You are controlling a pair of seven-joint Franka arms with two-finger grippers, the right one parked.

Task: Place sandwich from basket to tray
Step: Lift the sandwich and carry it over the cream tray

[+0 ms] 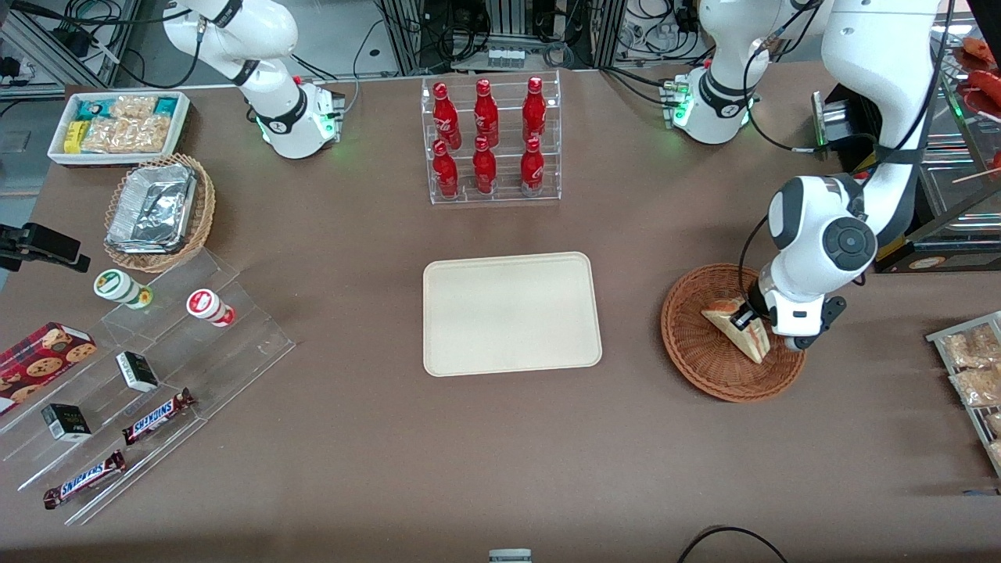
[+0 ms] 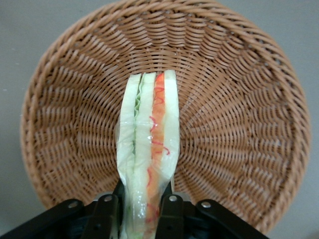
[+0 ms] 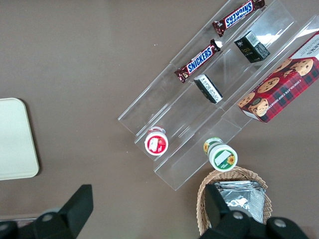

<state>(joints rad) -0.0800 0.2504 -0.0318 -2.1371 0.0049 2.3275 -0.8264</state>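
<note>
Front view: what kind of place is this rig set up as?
Likely a mock snack shop counter in a lab: a clear rack of red soda bottles, candy bars on clear steps, a serving tray. The claw, shut on the sandwich, is over the basket.

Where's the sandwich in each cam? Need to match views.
Front view: sandwich in the basket, toward the working arm's end of the table, the hand shut on it.
Left wrist view: sandwich edge-on between the fingers, over the basket.
Right wrist view: not in it.
Shared landmark: the basket.
</note>
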